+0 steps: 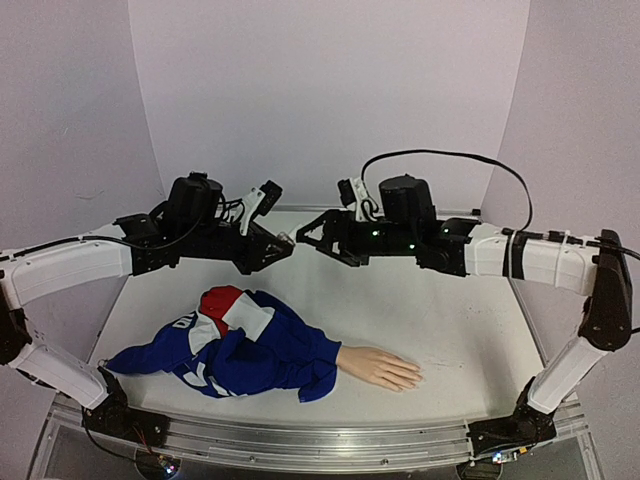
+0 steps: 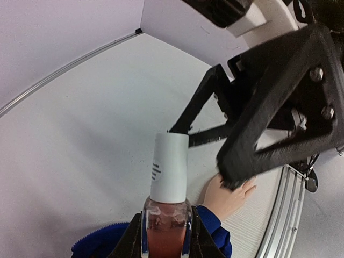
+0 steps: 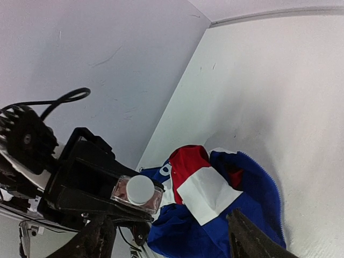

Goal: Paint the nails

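We read this as a robot lab test cell. White tabletop (image 1: 480, 330) boxed in by plain white panels (image 1: 330, 90) at 9, 12 and 3 o'clock. Aluminium extrusion rail (image 1: 300, 437) along the 6 o'clock edge, left arm (image 1: 70, 265) and right arm (image 1: 530, 255) bolted there. Exposed black cable (image 1: 450, 155) at 1 o'clock. Mannequin hand (image 1: 385, 368) lies at 6 o'clock on the table.

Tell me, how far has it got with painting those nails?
Early days. Done: the left gripper is shut on the polish bottle, held above the table. In hand: the right gripper, open, faces the white cap, which is on the bottle. Left: taking it off and brushing the nails of the mannequin hand; no polish shows there, though they are tiny here.
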`<move>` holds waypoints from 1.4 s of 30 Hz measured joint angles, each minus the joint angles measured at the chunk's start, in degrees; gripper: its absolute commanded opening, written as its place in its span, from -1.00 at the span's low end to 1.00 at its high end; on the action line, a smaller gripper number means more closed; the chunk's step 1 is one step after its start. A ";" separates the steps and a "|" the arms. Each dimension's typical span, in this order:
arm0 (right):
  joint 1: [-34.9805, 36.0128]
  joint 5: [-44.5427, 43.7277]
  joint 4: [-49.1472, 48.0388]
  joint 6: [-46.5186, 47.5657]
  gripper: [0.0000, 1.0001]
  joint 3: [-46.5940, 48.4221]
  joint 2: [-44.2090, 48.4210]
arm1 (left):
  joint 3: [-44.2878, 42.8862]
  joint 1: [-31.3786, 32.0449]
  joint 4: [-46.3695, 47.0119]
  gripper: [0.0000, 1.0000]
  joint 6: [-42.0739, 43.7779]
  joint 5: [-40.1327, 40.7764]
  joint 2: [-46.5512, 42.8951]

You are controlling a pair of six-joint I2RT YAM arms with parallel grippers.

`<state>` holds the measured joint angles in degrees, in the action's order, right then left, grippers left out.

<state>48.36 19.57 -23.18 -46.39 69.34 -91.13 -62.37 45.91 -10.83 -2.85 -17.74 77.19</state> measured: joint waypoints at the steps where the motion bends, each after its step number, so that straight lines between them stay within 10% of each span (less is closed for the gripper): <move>1: 0.70 -0.63 -0.63 -0.90 0.21 0.02 -1.01 | 0.04 0.07 0.02 -1.00 0.04 0.39 -0.02; 22: 3.30 -6.78 -6.27 -5.35 -0.03 2.51 -4.59 | 0.26 0.39 1.46 -1.00 0.94 3.91 -0.42; 32: 3.32 -7.72 -9.46 -6.60 -1.00 3.10 -5.16 | 0.26 0.66 1.22 -0.96 1.33 2.54 -0.35; 42: 4.22 -9.35 -3.69 -2.16 -1.00 6.62 -5.49 | -0.96 0.55 -0.24 -0.54 1.31 1.66 0.63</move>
<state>52.58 10.22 -26.87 -48.56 75.96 -96.62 -63.33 46.46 -11.07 -1.54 -16.08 77.82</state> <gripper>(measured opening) 0.120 0.222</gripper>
